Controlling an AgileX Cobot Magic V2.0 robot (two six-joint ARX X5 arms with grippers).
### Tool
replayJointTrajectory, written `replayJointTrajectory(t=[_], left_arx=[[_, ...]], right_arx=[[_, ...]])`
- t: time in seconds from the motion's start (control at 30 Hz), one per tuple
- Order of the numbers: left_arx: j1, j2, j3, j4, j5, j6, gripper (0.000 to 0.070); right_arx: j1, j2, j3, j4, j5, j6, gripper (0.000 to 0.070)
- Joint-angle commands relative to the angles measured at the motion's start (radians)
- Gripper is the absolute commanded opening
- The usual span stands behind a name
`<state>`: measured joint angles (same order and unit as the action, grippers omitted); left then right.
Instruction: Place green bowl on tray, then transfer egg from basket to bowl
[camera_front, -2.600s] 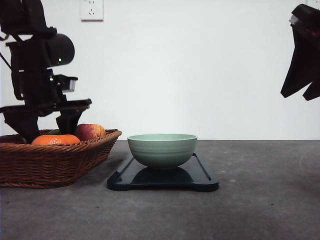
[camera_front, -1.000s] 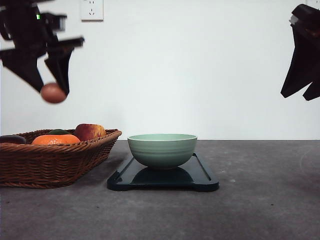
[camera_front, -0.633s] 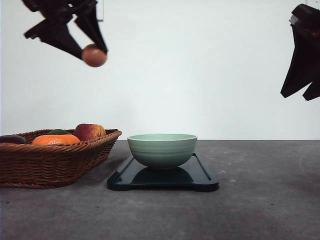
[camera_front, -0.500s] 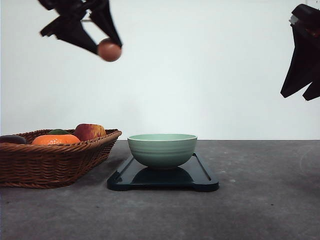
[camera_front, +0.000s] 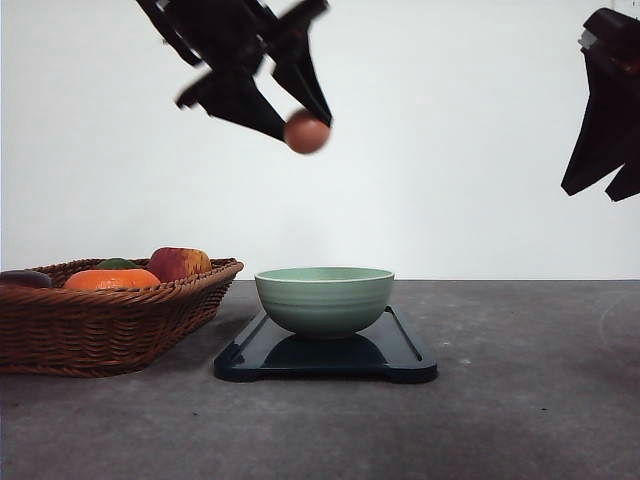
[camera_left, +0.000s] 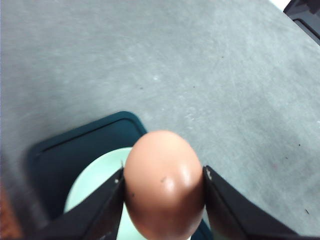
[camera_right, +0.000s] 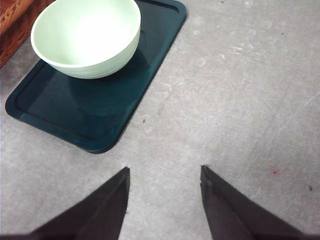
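The left gripper has its two dark fingers pinched on either side of the small smooth reddish-brown egg, which hangs high in the air above the near-left part of the pale sage-green ridged bowl. That bowl sits on the flat dark navy tray with rounded corners, so the first half of the job looks done and the drop is what remains. From where I stand the height is the worry: let go from up here and a hard-shelled egg could crack on the glazed bowl or bounce off its lighter rim onto the rough grey tabletop. The grip is narrow too, on a slick curved shell, so it might slip early. The brown woven wicker basket with its braided rim sits left of the tray, holding an orange fruit and a red-yellow apple. The right gripper hangs spread and empty, well off to the right.
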<state>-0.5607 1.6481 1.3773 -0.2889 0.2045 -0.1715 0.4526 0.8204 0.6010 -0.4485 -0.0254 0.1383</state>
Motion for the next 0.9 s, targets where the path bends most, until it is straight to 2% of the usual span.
replayJointTrajectory(t=[0.0, 0.2, 0.4, 0.57, 0.87], left_arx=[[-0.016, 0.032, 0.021, 0.037, -0.008, 0.01, 0.017], [-0.056, 0.102, 0.021, 0.097, -0.064, 0.021, 0.017], [-0.089, 0.161, 0.021, 0.104, -0.157, 0.088, 0.0168], [-0.094, 0.207, 0.021, 0.104, -0.165, 0.093, 0.0137], [-0.094, 0.267, 0.021, 0.103, -0.165, 0.111, 0.0142]], right_arx=[[0.008, 0.007, 0.006, 0.005, 0.0, 0.011, 0.028], [0.008, 0.007, 0.006, 0.005, 0.0, 0.011, 0.028], [0.008, 0.007, 0.006, 0.005, 0.0, 0.011, 0.0279], [0.008, 0.007, 0.006, 0.005, 0.0, 0.011, 0.0279], [0.008, 0.007, 0.006, 0.005, 0.0, 0.011, 0.0279]])
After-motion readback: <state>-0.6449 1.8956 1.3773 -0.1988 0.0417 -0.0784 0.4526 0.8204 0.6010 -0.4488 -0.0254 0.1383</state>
